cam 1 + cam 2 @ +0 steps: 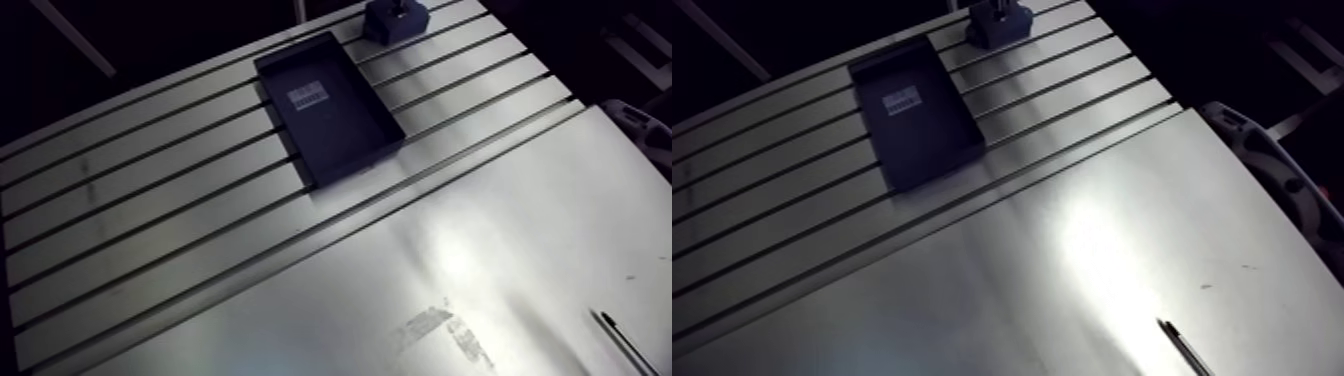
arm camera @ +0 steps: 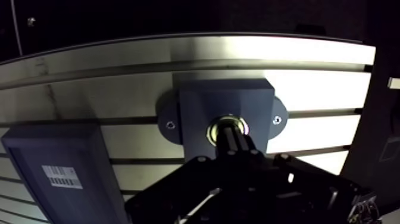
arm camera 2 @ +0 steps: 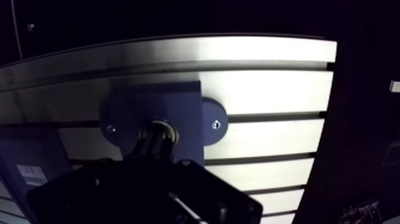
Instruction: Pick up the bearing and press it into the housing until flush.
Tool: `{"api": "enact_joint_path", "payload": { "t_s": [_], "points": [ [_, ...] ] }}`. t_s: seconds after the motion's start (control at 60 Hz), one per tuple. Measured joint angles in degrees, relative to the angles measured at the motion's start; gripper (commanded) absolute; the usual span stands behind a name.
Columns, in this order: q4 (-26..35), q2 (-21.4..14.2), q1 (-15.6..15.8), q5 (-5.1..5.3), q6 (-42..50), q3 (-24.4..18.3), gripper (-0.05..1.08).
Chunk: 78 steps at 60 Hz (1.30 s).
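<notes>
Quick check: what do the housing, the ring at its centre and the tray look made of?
Housing: matte dark blue-grey, no glint, likely plastic, possibly painted metal. Bearing ring: bright and reflective, looks like bare polished steel. Tray: same matte dark finish, white barcode label stuck inside, probably plastic, though coated metal is possible.

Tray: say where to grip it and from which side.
Grip the tray by one long wall, coming straight down from above and straddling that wall. It lies flat on the table, open side up, and its thin upright walls are the only raised edges to pinch.
</notes>
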Motion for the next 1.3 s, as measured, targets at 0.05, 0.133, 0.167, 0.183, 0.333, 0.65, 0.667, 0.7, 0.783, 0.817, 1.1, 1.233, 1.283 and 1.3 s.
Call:
{"api": "enact_joint_path", "payload": {
  "t_s": [0.05, 0.133, 0.167, 0.183, 0.333, 0.65, 0.667, 0.7, 0.783, 0.817, 1.1, 1.233, 1.283, 1.3],
  "points": [
    [0.1, -0.2, 0.0, 0.02, 0.0, 0.0, 1.08],
    [0.3, -0.7, 0.0, 0.07, 0.0, -0.1, 1.08],
    [0.4, -1.0, 0.0, 0.09, 0.0, 0.0, 1.08],
    [0.5, -1.1, 0.1, 0.1, 0.0, 0.0, 1.08],
    [1.3, -2.7, 0.3, 0.09, 0.0, 0.3, 1.06],
    [7.6, -6.1, 0.7, -0.81, 0.1, 0.4, 0.0],
    [7.9, -6.4, 0.7, -0.85, 0.1, 0.4, 0.0],
    [8.4, -6.9, 0.8, -0.9, 0.2, 0.5, 0.0],
    [9.2, -8.5, 1.0, -0.88, 0.5, 1.0, 0.0],
    [9.4, -9.1, 1.0, -0.83, 0.6, 1.2, 0.0],
    [10.3, -14.7, 2.0, -0.41, 2.2, 3.8, 0.0],
    [10.8, -17.1, 3.0, -0.28, 3.2, 5.2, 0.0],
    [11.0, -18.0, 3.4, -0.22, 3.6, 5.8, 0.0],
    [11.0, -18.3, 3.6, -0.19, 3.7, 6.0, 0.0]
  ]
}}
